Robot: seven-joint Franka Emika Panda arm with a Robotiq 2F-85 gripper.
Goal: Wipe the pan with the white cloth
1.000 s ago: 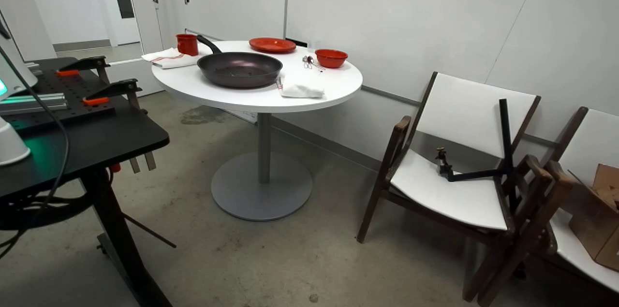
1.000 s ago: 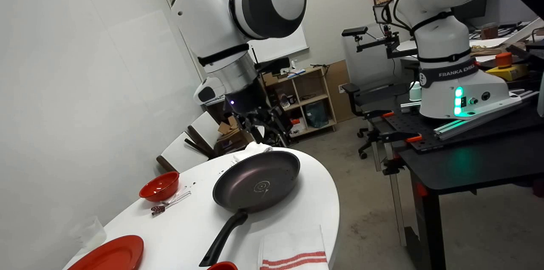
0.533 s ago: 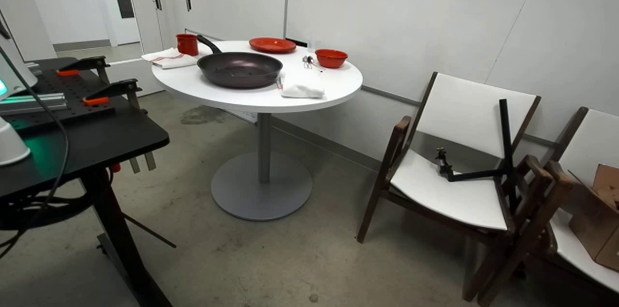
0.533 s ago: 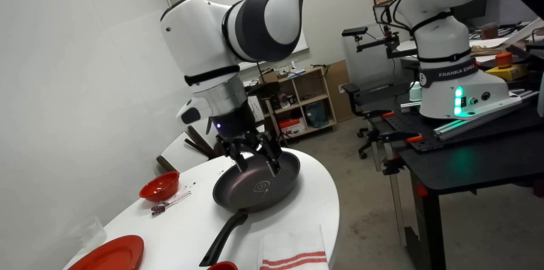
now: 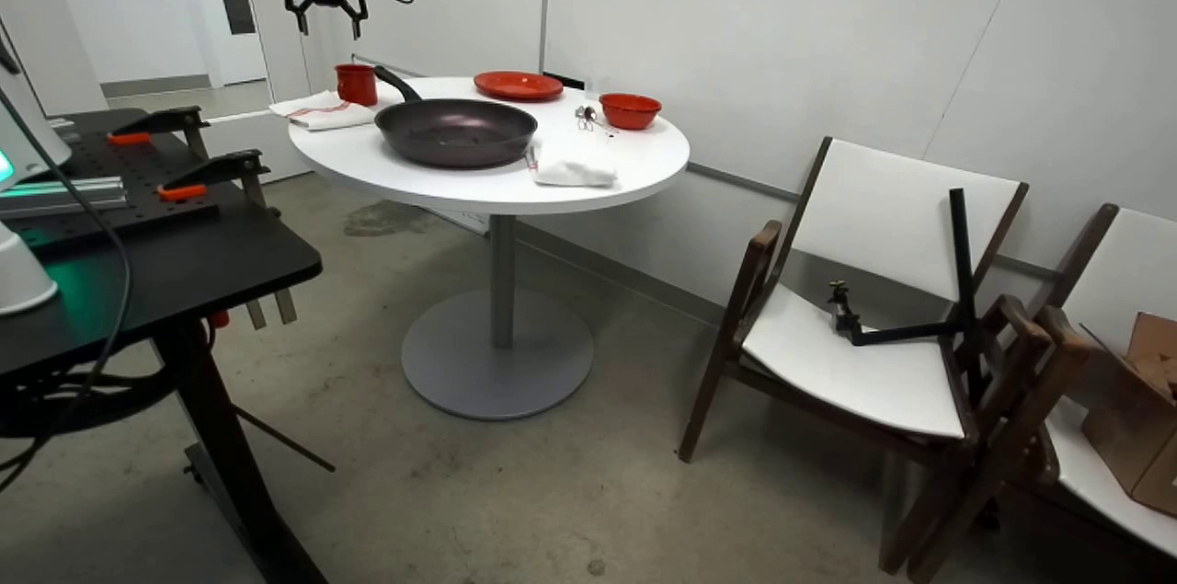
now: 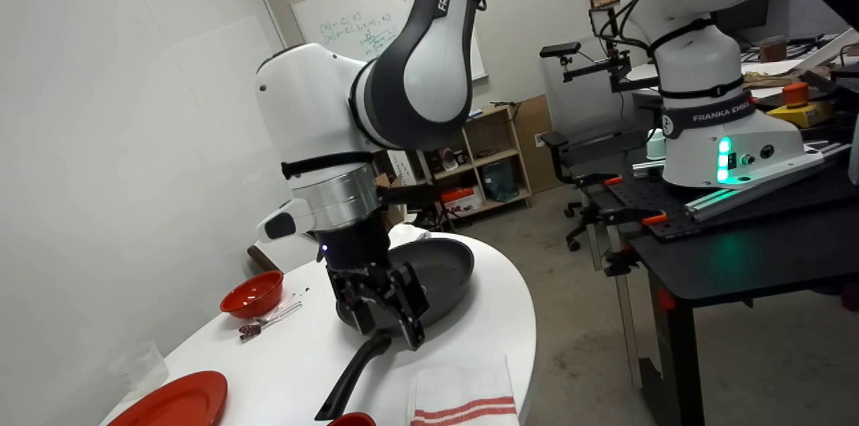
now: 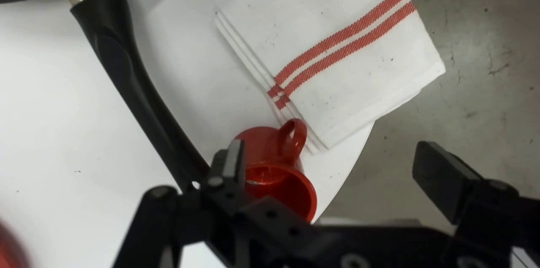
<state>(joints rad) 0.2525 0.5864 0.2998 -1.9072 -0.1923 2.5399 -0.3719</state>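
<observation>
The dark pan (image 5: 455, 135) lies on the round white table, its black handle (image 7: 139, 86) pointing toward the red mug (image 7: 287, 185). A folded white cloth with red stripes (image 7: 337, 48) lies beside the mug at the table edge; it also shows in an exterior view (image 6: 463, 386). A second white cloth (image 5: 572, 170) lies crumpled on the pan's opposite side, partly hidden behind the pan in an exterior view (image 6: 406, 233). My gripper (image 5: 330, 31) is open and empty above the table near the mug. In the wrist view its fingers (image 7: 331, 156) are wide apart, one overlapping the mug.
The round white table (image 5: 634, 170) also bears a red plate (image 5: 518, 85), a red bowl (image 5: 630, 111), metal utensils (image 6: 268, 322) and a clear cup (image 6: 142, 369). The floor shows past the table edge under one finger. A black bench (image 5: 184, 253) stands nearby.
My gripper has come down and moved across above the pan, from the crumpled cloth's side toward the handle, mug and striped cloth. It stays open. The things on the table have not moved.
</observation>
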